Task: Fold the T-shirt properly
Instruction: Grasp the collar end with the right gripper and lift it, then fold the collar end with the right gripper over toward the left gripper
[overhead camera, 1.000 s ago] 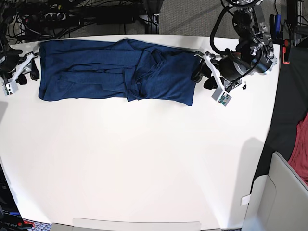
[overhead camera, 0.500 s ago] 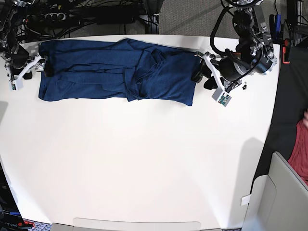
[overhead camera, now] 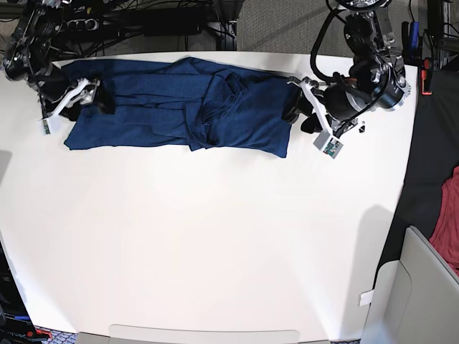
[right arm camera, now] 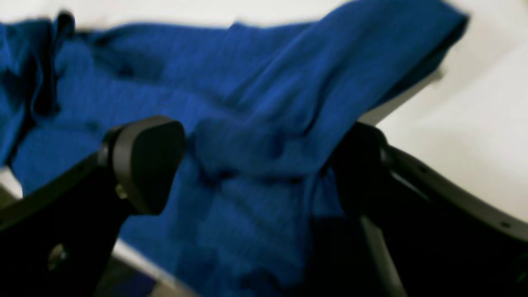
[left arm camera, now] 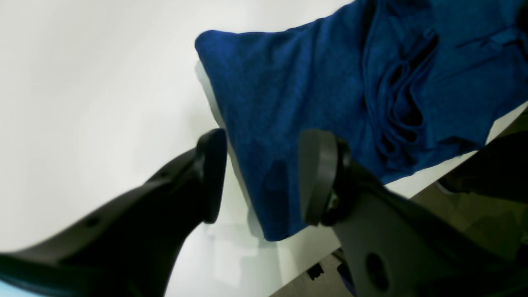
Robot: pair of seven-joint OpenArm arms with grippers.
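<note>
With both my grippers, left (left arm camera: 264, 177) and right (right arm camera: 264, 165), spread apart, closing right too shallowly could bunch the dark navy-blue knit T-shirt (overhead camera: 265, 118).

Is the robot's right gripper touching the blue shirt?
Touching: the right wrist view shows the right gripper's one finger pressing against the shirt, cloth bunched beside it.

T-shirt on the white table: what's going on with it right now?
Two robot arms are partway through folding the T-shirt. The left gripper, jaws apart, is at its neatly squared end. The right gripper has its jaws spread wide over the other end, where the cloth is bunched up between them. Neither is gripping it. The shirt lies as a long strip along the table's far side, not yet a compact bundle.
</note>
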